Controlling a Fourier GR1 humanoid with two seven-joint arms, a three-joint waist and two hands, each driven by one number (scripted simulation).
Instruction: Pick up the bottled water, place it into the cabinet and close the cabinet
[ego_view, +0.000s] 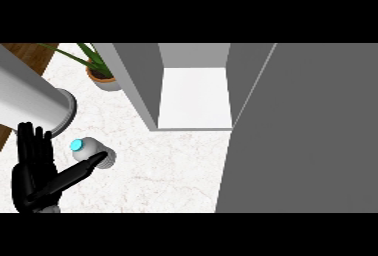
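While cabinet (193, 95) stands open, bottled water (92, 151) touches left hand (38, 175) thumb.

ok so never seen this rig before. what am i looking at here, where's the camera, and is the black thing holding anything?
One picture, taken from the robot's head, looking steeply down at a white marble counter. The robot is a humanoid; the black shape at lower left is its left hand, fingers straight and open, thumb stretched toward the bottled water. The bottle stands on the counter and is seen from above, with a cyan cap. The thumb tip reaches the bottle's side, but no fingers curl round it, so nothing is held yet. The grey cylinder at the upper left is probably a separate object on the counter, though I can't be sure. The right hand is out of view.

The grey box at top centre is the cabinet, open, with a white floor inside. The large grey panel on the right looks like its open door. A potted plant sits at the back.
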